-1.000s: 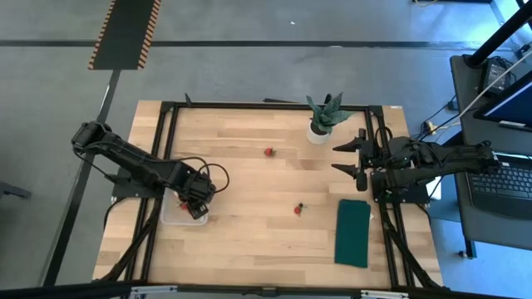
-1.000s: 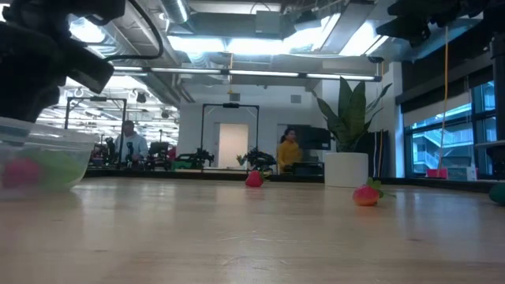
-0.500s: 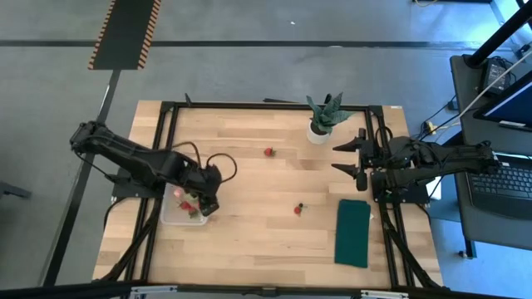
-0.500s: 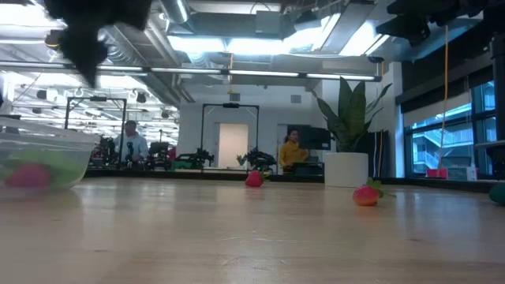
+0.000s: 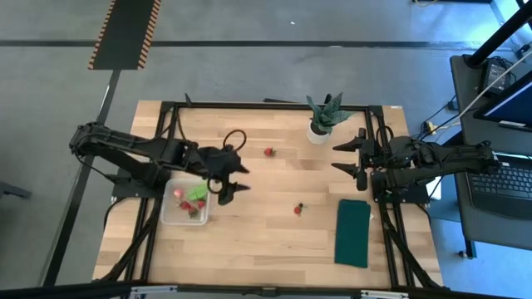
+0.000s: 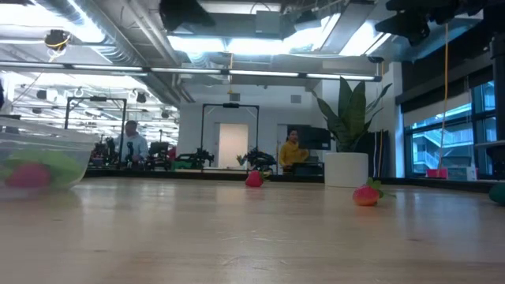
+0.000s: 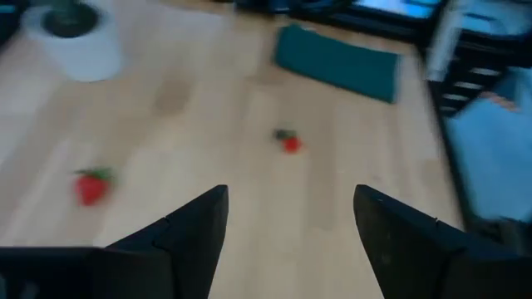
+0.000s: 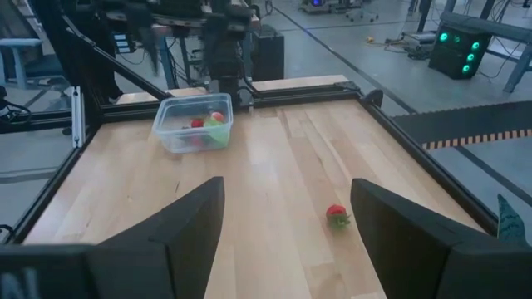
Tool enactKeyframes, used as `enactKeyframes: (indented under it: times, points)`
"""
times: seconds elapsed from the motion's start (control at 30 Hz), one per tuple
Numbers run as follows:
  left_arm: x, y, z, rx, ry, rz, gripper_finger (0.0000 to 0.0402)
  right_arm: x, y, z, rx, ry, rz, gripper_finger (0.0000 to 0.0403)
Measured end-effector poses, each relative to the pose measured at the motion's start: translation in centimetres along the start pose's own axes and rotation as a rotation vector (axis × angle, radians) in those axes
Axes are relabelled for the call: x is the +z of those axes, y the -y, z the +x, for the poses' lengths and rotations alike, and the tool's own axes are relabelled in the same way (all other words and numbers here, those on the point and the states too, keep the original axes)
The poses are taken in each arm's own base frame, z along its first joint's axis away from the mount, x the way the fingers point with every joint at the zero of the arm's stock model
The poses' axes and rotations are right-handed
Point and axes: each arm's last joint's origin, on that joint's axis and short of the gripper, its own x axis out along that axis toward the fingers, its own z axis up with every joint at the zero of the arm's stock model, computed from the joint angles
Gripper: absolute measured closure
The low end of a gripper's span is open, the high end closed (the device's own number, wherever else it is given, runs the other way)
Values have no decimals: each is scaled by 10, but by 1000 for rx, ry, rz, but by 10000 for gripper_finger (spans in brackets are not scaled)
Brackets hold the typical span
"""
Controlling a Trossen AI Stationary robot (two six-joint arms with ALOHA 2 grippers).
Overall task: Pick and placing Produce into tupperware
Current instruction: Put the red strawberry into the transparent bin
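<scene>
- left gripper [image 5: 239,179] hovers over bare table just past the tupperware's [image 5: 170,218] edge on the table-centre side, fingers apart, nothing between them
- left wrist view: gap between its two dark fingers [image 7: 193,228] shows only wood; neither loose strawberry sits inside the gap, both lie farther out on the table
- tupperware near the left side of the table, holds red strawberry pieces [image 5: 184,205] and a light green leafy piece [image 5: 197,191]; all of it behind the left gripper, not touching the fingers
- loose strawberry [image 5: 268,152] on the far half of the table, near the potted plant [image 5: 323,117], well apart from either gripper
- second loose strawberry [image 5: 298,209] mid-table, between the tupperware and the dark green cloth [image 5: 353,233], well clear of the cloth's side
- right gripper [image 5: 345,159] waits at the right edge of the table, beside the plant, fingers spread wide, empty
- right wrist view: one strawberry ahead of its open fingers [image 8: 189,216], not between them; tupperware far across
- low view: two strawberries on the wood, tupperware at the edge
</scene>
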Motion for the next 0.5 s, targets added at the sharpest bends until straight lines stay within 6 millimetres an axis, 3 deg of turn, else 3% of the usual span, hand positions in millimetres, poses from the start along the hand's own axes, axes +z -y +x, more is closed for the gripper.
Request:
enactKeyframes:
  times: [0.2,0.5]
  points:
    - [1,-25,12,119,-40,-27,148,0,0,0,0,-1,0,139]
    - [9,-42,19,161,-2,-20,148,0,0,0,0,-1,-1,139]
